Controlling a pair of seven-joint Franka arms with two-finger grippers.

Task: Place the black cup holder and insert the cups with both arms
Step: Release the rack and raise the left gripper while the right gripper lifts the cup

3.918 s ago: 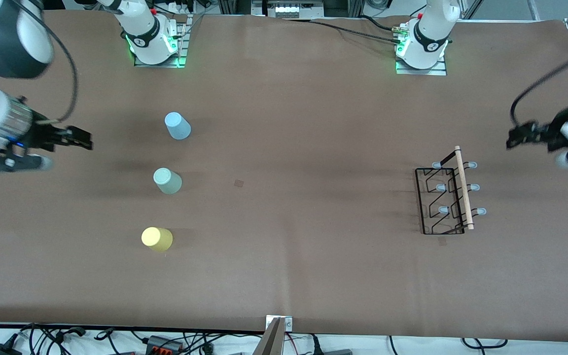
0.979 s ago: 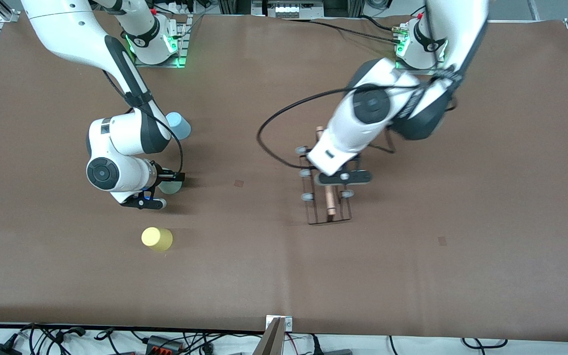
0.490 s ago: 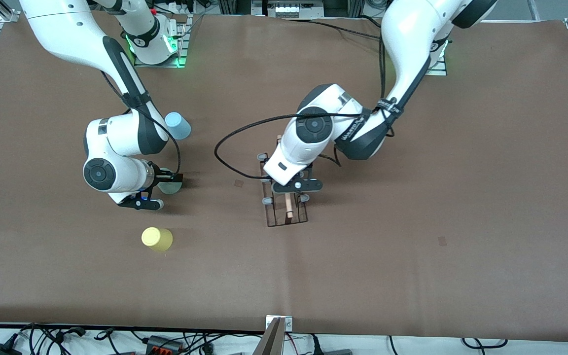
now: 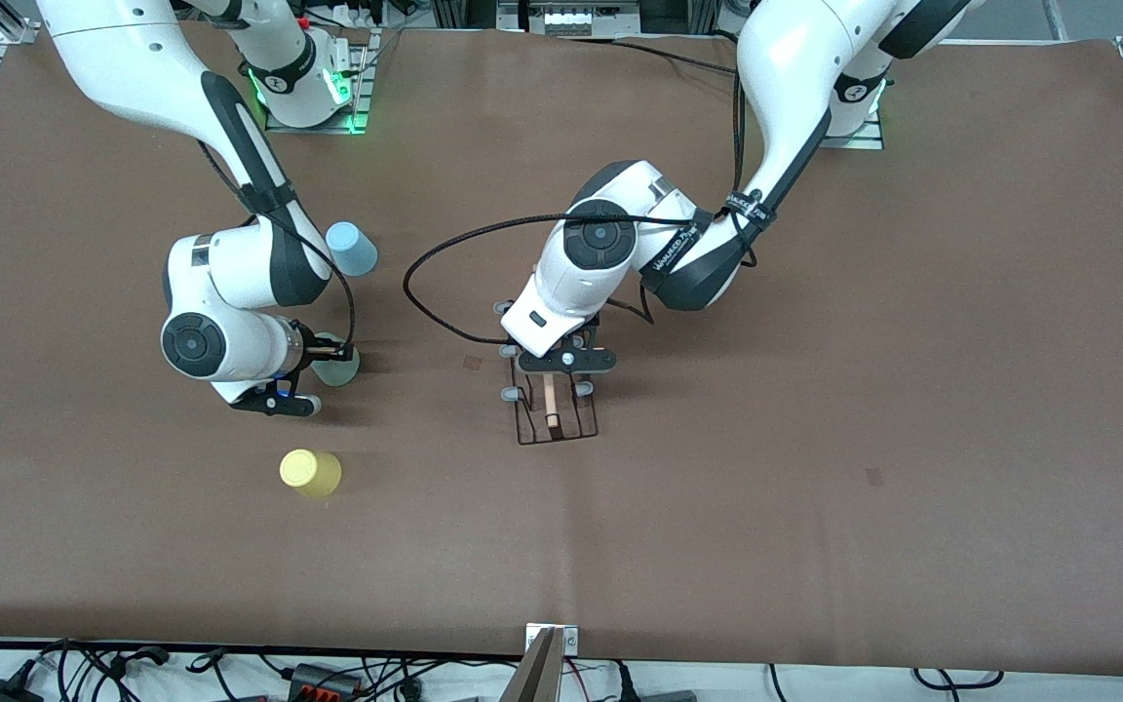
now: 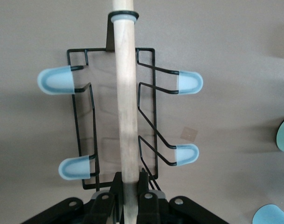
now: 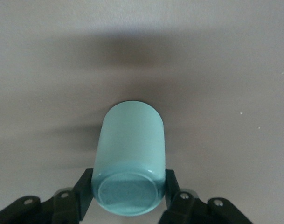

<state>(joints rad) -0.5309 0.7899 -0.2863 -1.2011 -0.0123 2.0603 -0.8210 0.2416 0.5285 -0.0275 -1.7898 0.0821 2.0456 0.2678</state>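
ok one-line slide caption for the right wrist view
Right claw shut on the mint green cup, upside down on the brown table.

No readable text in any view. The left arm [image 4: 708,258] has a black band with white lettering near its wrist, too small to make out. Both arm bases carry a round logo mark on a black ring, right base [image 4: 281,83] and left base [image 4: 852,90], not legible as letters. No labels or numbers on the cups, the holder or the table.
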